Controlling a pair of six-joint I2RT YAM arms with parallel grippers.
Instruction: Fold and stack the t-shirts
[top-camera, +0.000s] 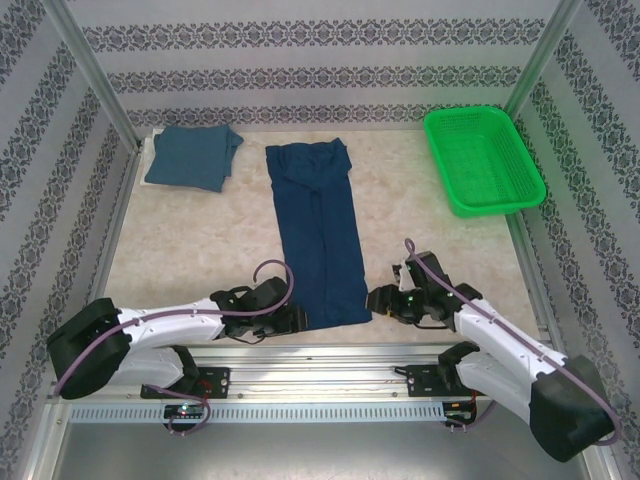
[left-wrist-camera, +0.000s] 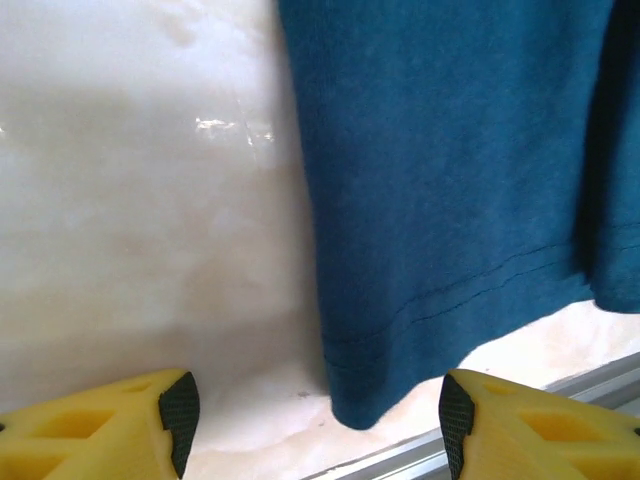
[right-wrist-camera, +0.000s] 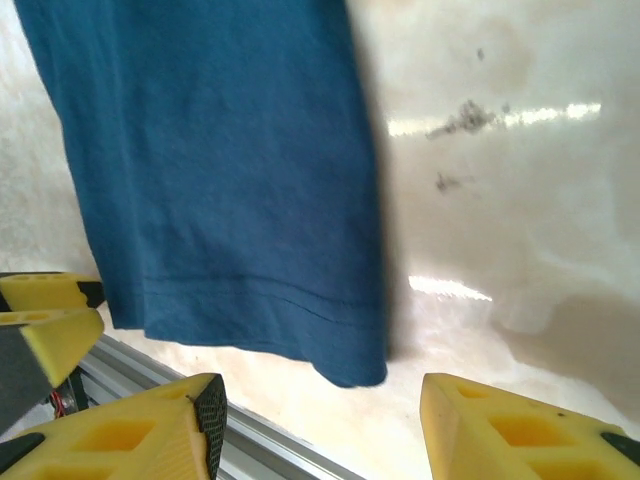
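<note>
1. The navy trousers lie flat on the table (top-camera: 200, 250), in a narrow strip. Their long axis runs from the near edge straight away from the arm bases.
2. The teal shirt (top-camera: 190, 157) sits folded at the far left corner, well apart from both arms.
3. The left gripper (top-camera: 290, 322) is low at the strip's near-left corner. In the left wrist view its jaws stand apart, with the corner of the hem (left-wrist-camera: 430, 330) in the gap between them. No cloth is pinched.
4. The right gripper (top-camera: 380, 300) is just beside the near-right corner. In the right wrist view its jaws are likewise parted and empty, with the corner just ahead of the gap.
5. The hem lies across between the two grippers, one corner to each arm. Neither arm is clearly nearer.
6. Judgement: the next move is to pinch both corners and carry the hem along the long axis toward the far end. An uneven grip would skew the fold.
</note>
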